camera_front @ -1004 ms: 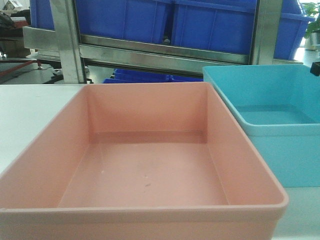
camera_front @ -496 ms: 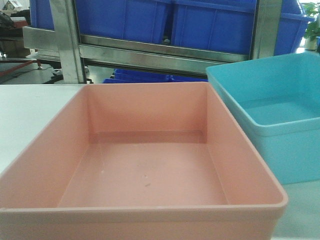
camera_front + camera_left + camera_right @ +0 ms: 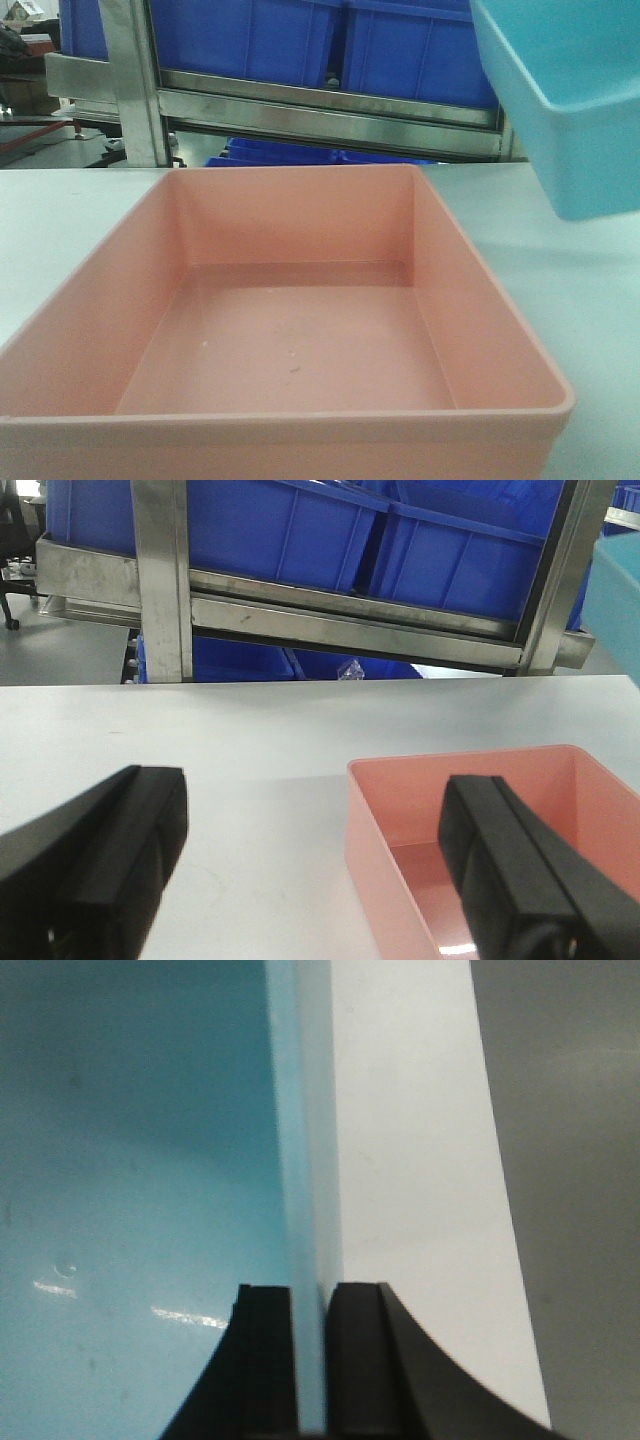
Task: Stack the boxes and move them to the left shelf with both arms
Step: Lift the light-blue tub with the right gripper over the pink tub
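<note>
The salmon pink box point(image 3: 290, 330) rests on the white table, filling the front view; its left end point(image 3: 500, 810) shows in the left wrist view. My left gripper point(image 3: 315, 855) is open, one finger point(image 3: 120, 860) over bare table left of the box and the other finger point(image 3: 510, 870) above the box's inside. The light blue box point(image 3: 565, 95) hangs tilted in the air at the upper right, off the table. My right gripper point(image 3: 310, 1305) is shut on its wall point(image 3: 300, 1160), one finger inside and one outside.
A steel rack point(image 3: 330, 105) with upright posts stands behind the table, holding large dark blue bins point(image 3: 300, 40). More blue bins point(image 3: 290, 155) sit lower behind it. The white table point(image 3: 230, 730) stretches left of the pink box.
The light blue box has risen off the table from beside the pink box to the upper right and tilted. The pink box has stayed put.
</note>
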Robot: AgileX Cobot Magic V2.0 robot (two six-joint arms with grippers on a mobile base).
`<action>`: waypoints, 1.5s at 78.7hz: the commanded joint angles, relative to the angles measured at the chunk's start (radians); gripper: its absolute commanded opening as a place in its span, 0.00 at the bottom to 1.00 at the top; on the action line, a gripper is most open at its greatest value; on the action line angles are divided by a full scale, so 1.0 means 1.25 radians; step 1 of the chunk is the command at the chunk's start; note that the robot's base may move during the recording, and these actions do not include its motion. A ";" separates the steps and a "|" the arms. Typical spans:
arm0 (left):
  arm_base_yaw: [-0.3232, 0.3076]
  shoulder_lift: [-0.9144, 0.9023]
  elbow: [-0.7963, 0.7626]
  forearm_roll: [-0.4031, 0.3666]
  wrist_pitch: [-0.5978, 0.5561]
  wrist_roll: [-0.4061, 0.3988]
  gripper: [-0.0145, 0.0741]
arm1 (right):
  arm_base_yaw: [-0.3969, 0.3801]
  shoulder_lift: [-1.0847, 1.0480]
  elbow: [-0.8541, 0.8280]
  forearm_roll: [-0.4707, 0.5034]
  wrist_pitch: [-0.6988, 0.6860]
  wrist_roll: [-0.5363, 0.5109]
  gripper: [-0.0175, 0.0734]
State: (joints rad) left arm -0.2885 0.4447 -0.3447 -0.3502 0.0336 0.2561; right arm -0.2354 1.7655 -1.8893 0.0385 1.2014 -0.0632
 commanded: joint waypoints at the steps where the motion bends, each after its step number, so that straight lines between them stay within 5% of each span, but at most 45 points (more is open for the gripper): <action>1: 0.002 0.002 -0.023 -0.007 -0.064 0.000 0.64 | 0.010 -0.086 -0.034 0.027 -0.018 0.073 0.26; 14: 0.002 0.002 -0.023 -0.007 -0.064 0.000 0.64 | 0.065 -0.143 -0.031 0.027 0.049 0.147 0.26; 34: 0.002 0.002 -0.023 -0.007 -0.064 0.000 0.64 | 0.264 -0.160 -0.022 0.027 0.091 0.287 0.26; 74: 0.002 0.002 -0.023 -0.007 -0.064 0.000 0.64 | 0.564 -0.175 0.195 0.027 -0.006 0.466 0.26; 86: 0.002 0.002 -0.023 -0.007 -0.064 0.000 0.64 | 0.603 -0.209 0.279 0.027 -0.087 0.536 0.26; 118: 0.002 0.002 -0.023 -0.007 -0.064 0.000 0.64 | 0.616 -0.238 0.373 0.027 -0.135 0.533 0.26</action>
State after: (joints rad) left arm -0.2885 0.4447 -0.3447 -0.3502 0.0336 0.2561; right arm 0.5326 1.5239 -1.3974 0.0508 1.1221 0.5977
